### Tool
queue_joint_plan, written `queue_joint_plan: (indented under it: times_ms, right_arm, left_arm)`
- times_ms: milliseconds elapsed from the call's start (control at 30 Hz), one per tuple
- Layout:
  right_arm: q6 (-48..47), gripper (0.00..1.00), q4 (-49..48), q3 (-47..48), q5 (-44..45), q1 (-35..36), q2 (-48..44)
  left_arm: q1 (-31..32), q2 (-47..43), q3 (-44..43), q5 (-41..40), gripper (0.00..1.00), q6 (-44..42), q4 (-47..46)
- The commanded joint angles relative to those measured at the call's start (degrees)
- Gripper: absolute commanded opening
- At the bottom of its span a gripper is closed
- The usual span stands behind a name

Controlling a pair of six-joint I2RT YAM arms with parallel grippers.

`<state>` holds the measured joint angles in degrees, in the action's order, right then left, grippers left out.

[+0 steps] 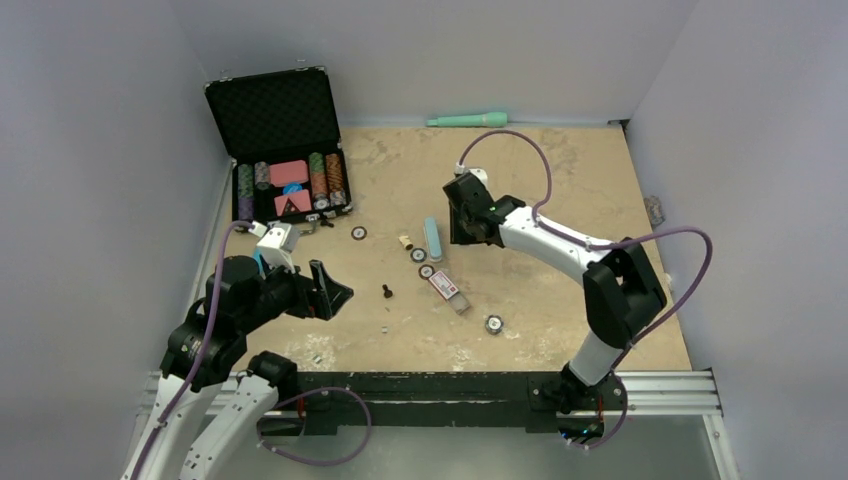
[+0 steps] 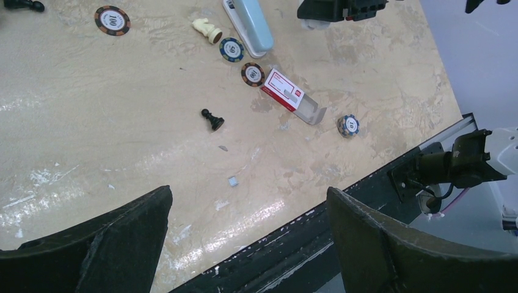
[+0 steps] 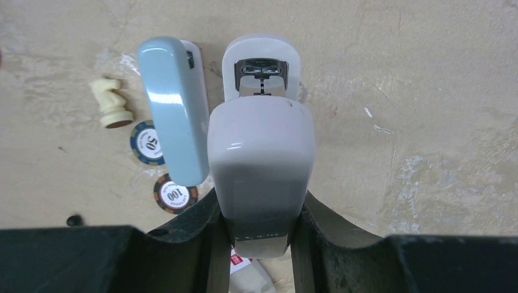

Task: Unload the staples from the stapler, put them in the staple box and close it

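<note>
**Right claw** [image 3: 259, 210]: found pressed together on the flanks of a pale grey stapler [image 3: 261, 152], which is gripped at the end nearest the wrist. The stapler is carried clear above the table. A metal staple channel [image 3: 261, 68] is exposed at the far end, beyond the cover. No staples can be made out in it.

**Handling, as judged:** a stiff plastic shell over metal parts is assumed, of modest weight. The glossy sides are considered liable to slip in a narrow pinch. The present hold across the flanks is thought sound for steadying, since the cover and channel nose are left free for a second claw. Any staple strip is expected to be small and brittle, and easily scattered.

**Left claw** [image 2: 250, 241]: spread wide and empty, poised over the near-left table, well apart from the stapler.

**Surroundings:** a light blue stapler [image 3: 171, 110] lies just beside the held one. Poker chips [image 3: 147, 143], a cream chess knight [image 3: 110, 105], a staple box [image 2: 282, 89] and a black pawn [image 2: 212, 119] are noted nearby.

**Surface and room:** the table is hard, beige and mottled, with scuffs and shiny patches. Pale walls [image 1: 100, 120] enclose it, and an open poker-chip case [image 1: 275, 120] stands at the far left.
</note>
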<state>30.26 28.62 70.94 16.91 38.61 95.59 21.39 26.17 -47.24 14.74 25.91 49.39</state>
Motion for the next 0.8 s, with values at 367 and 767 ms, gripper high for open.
queue_joint_plan:
  times_ms: [367,767]
  right_arm:
    - [-4.05,0.00,-5.45,4.07,-3.80,-1.26,9.91]
    - [-4.42,0.00,-7.20,3.59,-5.50,-2.67,12.51]
  left_arm:
    - [-1.12,-0.33,-1.25,2.26,0.99,-0.77,-1.51]
    - [-2.73,0.01,-1.08,4.05,0.99,-0.95,-2.02]
